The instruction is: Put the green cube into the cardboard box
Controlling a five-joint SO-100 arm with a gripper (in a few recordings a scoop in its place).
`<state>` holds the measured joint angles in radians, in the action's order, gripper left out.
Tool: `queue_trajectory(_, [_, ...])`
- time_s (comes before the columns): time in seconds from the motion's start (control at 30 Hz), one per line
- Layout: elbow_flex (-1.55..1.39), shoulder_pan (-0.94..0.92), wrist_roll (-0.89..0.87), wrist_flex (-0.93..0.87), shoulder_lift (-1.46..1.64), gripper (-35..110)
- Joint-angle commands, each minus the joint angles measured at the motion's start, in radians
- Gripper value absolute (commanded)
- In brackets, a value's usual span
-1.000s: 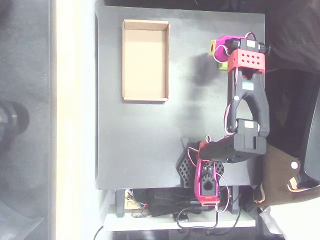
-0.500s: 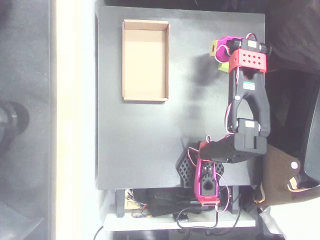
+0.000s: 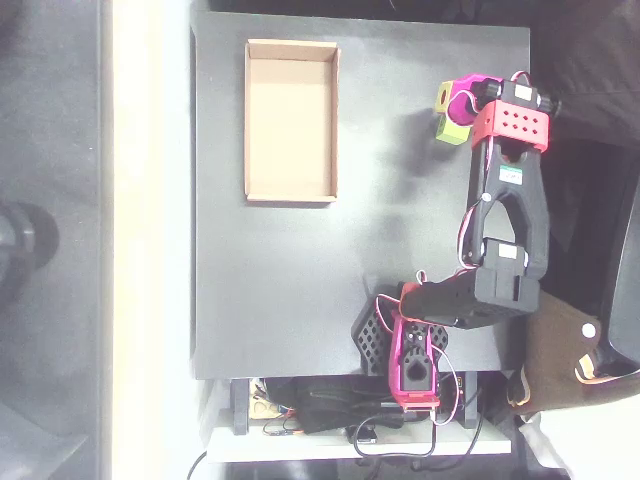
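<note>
Overhead view: start at the left, where you see a pale strip of floor running down beside the black counter (image 3: 300, 300). On the counter's upper left part lies the cardboard box (image 3: 291, 120), long side running up and down the picture, its tan floor bare. A wide stretch of dark counter separates it from everything else.

Move right and you reach the green cube (image 3: 451, 129), near the counter's upper right corner and well apart from the box. Your magenta claw (image 3: 458, 103) sits right over it, so you see only a lime piece of the cube poking out below and to the left of the magenta body. A yellow patch on the claw shows just above that. Whether the claw is clenched on the cube or released around it cannot be told from this angle, since the fingers are hidden under the magenta part.

Just right of the claw is the red perforated wrist block (image 3: 510, 123), and from it the black arm (image 3: 507, 215) runs down the picture to its base (image 3: 412, 355) at the counter's lower edge, with wires bundled below.
</note>
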<state>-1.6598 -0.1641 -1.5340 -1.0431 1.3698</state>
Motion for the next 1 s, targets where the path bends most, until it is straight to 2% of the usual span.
queue_trajectory(0.0, [-0.025,-0.006,-0.018,-0.017,0.009,37])
queue_trajectory(0.33, [-0.144,-0.005,-0.018,-0.017,0.008,37])
queue_trajectory(0.97, [-0.13,0.0,-0.012,-0.002,0.006,36])
